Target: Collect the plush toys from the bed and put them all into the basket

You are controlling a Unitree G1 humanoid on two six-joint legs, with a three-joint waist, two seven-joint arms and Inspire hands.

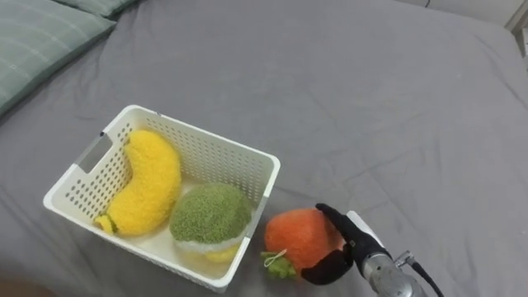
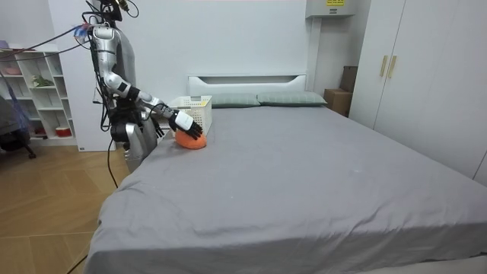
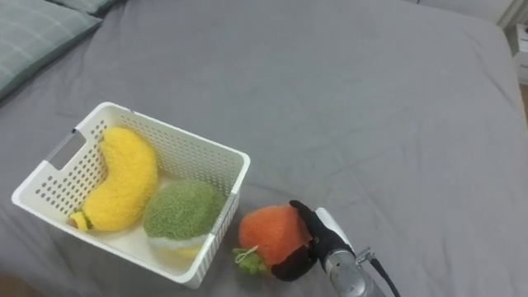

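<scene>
An orange plush toy with a green tuft (image 1: 299, 239) (image 3: 271, 232) lies on the grey bed beside the right wall of a white slatted basket (image 1: 264, 177) (image 3: 235, 169). My right hand (image 1: 342, 246) (image 3: 309, 242) has its fingers and thumb open around the orange toy's right side. Inside the basket lie a yellow banana plush (image 1: 148, 181) (image 3: 120, 186) and a green round plush (image 1: 210, 213) (image 3: 183, 210). In the room view I stand at the bed's side near the headboard, with my right hand (image 2: 185, 123) reaching over the orange toy (image 2: 190, 141).
Grey-green pillows (image 1: 37, 37) lie at the upper left near the basket. Wide grey bedding (image 1: 371, 107) stretches behind and to the right. A shelf unit (image 2: 38, 91) and wardrobe doors (image 2: 411, 68) stand along the room's walls.
</scene>
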